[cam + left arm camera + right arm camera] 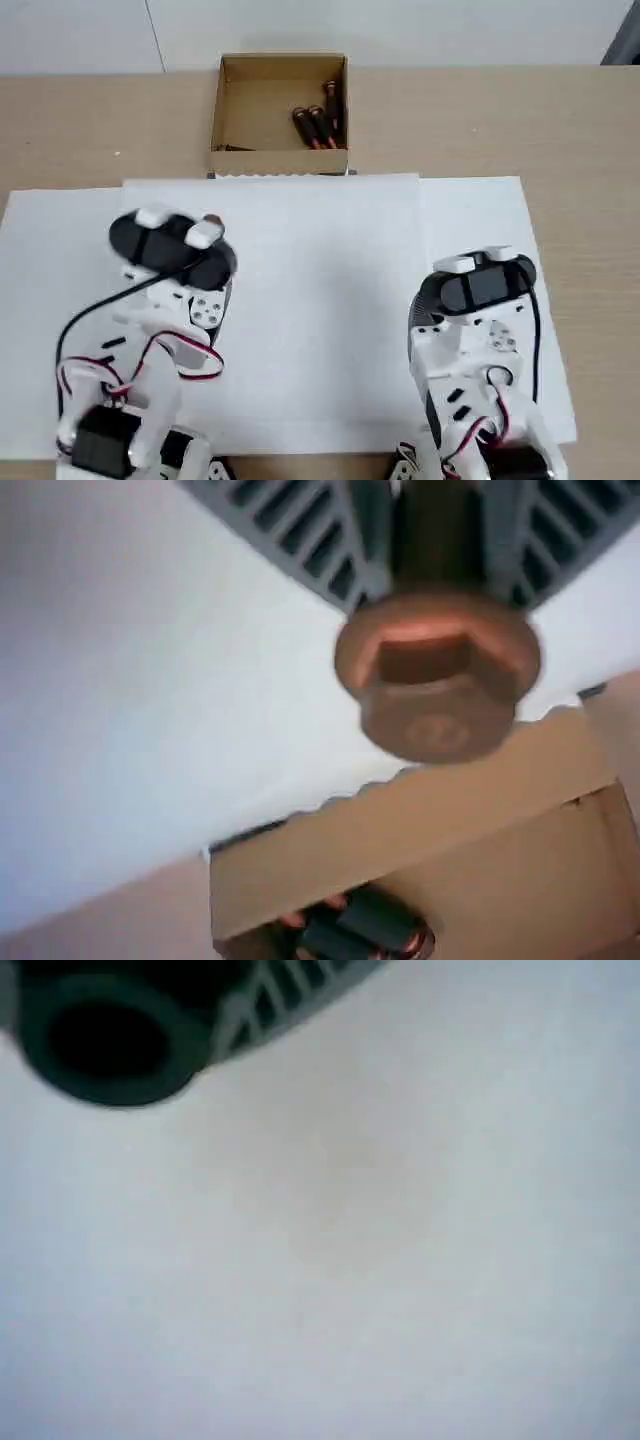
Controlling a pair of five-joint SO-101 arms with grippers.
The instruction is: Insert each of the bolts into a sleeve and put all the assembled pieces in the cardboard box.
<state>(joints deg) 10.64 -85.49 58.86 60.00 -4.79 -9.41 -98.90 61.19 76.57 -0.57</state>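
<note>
1. High view: the cardboard box [216, 110] stands at the far edge of the white paper [320, 300] on the wooden table [90, 120]. Several assembled pieces [318, 122] lie along its right side. The left gripper [205, 228] hangs over the paper's left part, with the copper-coloured end of a bolt [212, 219] showing at its tip. The right gripper [487, 258] hangs over the paper's right part, well apart from the box.
2. Left wrist view: the grey ribbed fingers [290, 530] are clenched on the bolt's shank, and its hex flange head faces the camera. Beyond it is the box's near wall, with dark pieces inside.
3. Right wrist view: a black sleeve [105, 1045] is grasped beside a ribbed finger [285, 990] — open bore toward the camera, above the paper.
</note>
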